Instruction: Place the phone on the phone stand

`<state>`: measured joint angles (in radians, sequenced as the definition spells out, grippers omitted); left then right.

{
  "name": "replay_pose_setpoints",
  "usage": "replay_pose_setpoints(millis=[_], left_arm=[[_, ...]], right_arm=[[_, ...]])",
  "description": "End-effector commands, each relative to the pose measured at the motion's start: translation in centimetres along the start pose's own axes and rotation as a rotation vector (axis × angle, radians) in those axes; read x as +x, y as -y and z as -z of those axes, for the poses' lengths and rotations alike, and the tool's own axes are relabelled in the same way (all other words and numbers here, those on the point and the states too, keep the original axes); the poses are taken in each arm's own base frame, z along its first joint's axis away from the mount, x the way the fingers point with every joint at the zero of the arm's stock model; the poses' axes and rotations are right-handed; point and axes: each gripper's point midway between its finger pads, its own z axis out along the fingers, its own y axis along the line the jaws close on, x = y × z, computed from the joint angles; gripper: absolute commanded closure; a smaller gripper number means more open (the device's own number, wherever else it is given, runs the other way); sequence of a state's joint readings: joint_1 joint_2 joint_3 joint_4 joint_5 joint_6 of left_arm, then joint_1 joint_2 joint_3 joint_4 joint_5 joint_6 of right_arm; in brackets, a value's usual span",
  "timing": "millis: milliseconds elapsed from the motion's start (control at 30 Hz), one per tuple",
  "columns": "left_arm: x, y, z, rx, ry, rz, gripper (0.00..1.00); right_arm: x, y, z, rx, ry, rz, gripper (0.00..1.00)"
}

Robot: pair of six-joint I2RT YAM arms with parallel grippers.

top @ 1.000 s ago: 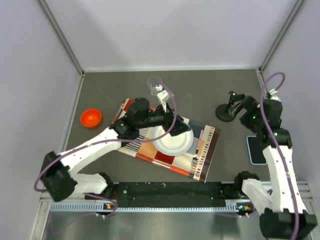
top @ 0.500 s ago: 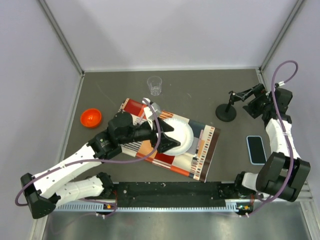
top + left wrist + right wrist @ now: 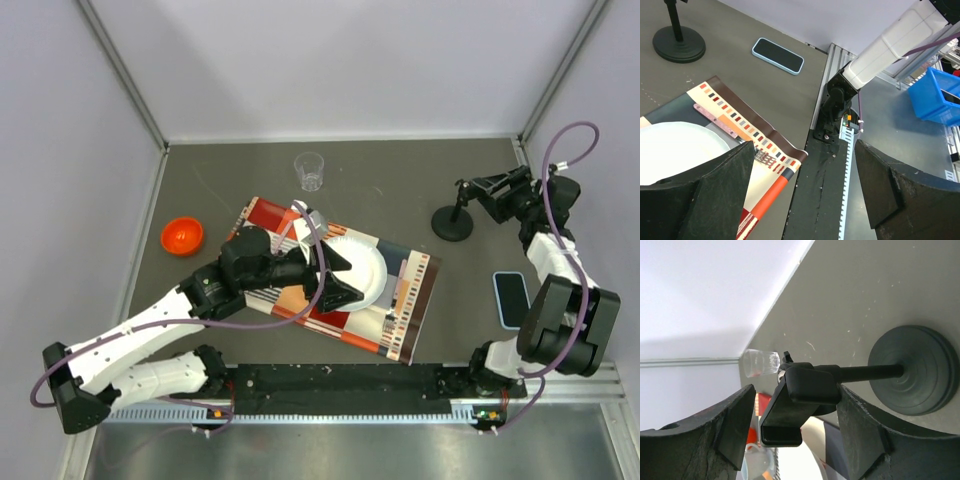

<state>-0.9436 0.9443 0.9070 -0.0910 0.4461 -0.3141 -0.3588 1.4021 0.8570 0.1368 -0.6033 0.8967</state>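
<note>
The phone (image 3: 512,298), black screen with a light blue rim, lies flat on the table at the right; it also shows in the left wrist view (image 3: 778,55). The phone stand (image 3: 452,224) stands upright behind it, with a black disc base and a thin post; it also shows in the left wrist view (image 3: 679,44). In the right wrist view its base (image 3: 912,370) and clamp head (image 3: 805,400) show. My right gripper (image 3: 483,195) (image 3: 795,435) is open with the clamp head between its fingers. My left gripper (image 3: 345,275) (image 3: 802,200) is open and empty over the white plate.
A patterned placemat (image 3: 415,300) holds a white plate (image 3: 368,262) and a fork (image 3: 757,155). A clear cup (image 3: 310,171) stands at the back. An orange bowl (image 3: 183,236) sits at the left. Walls enclose the table on three sides.
My left gripper has moved slightly toward the front, still above the plate. My right arm has brought its gripper down and toward the back to the stand's clamp head.
</note>
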Motion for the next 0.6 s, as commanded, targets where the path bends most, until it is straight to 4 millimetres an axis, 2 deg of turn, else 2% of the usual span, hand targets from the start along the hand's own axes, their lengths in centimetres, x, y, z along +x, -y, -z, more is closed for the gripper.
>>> replay_pose_setpoints(millis=[0,367,467,567], left_arm=[[-1.9,1.1,-0.4,0.043,0.036,-0.008,0.14],[-1.5,0.6,-1.8,0.045,-0.007,0.037,0.16],[-1.5,0.6,-2.0,0.043,-0.012,0.045,0.16],[-1.5,0.5,-2.1,0.038,-0.013,0.051,0.16]], right_arm=[[-1.3,-2.1,-0.2,-0.106,0.035,0.007,0.35],[-0.9,-0.6,-1.2,-0.112,0.041,-0.103,0.38],[-0.8,-0.8,-1.2,-0.132,0.047,-0.116,0.45],[-0.8,-1.1,-0.9,-0.153,0.068,-0.166,0.56]])
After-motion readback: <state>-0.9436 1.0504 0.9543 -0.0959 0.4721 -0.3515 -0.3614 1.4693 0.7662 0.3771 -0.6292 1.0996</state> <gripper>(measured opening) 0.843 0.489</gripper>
